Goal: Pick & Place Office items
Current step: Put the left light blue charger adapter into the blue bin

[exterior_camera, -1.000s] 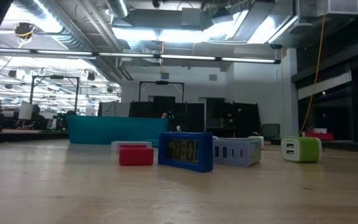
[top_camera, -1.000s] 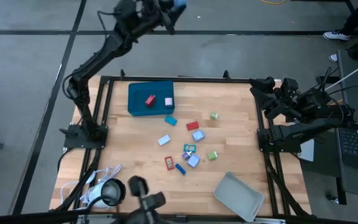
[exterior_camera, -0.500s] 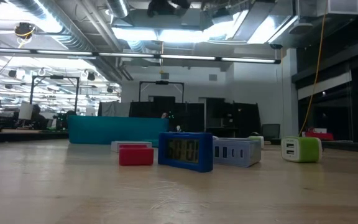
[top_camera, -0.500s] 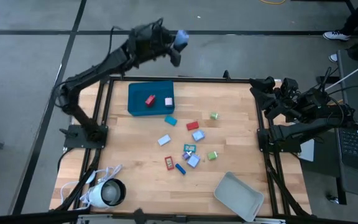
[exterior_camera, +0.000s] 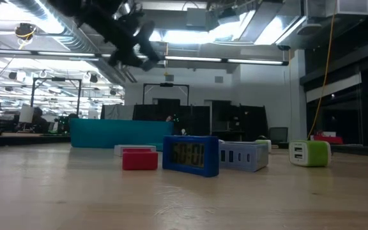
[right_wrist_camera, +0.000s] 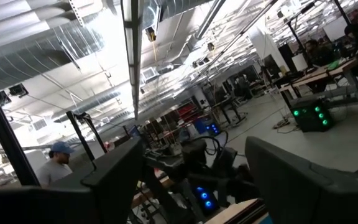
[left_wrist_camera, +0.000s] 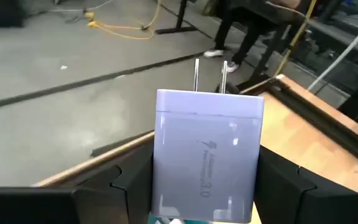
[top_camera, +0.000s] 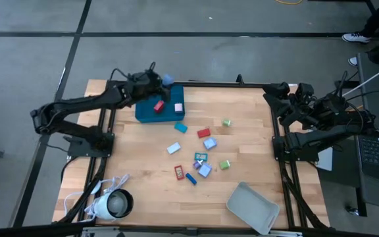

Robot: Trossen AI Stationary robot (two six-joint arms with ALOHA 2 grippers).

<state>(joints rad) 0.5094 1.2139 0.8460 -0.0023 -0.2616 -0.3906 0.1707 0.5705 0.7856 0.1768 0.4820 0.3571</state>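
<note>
Holding a pale blue charger (left_wrist_camera: 207, 152) between its clenched fingers, the left gripper (top_camera: 165, 81) hangs above the teal tray (top_camera: 145, 108), where a red piece (top_camera: 158, 105) and a pink one (top_camera: 178, 107) already lie below the jaws. About ten pieces (top_camera: 199, 158) wait farther out on the table (top_camera: 249, 151). The right gripper (right_wrist_camera: 188, 180) idles, jaws released, at the table's edge.

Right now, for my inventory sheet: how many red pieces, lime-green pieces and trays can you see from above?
Small red block-like pieces: 3
Small lime-green block-like pieces: 2
Rectangular trays, teal and grey: 2
Total: 7
</note>
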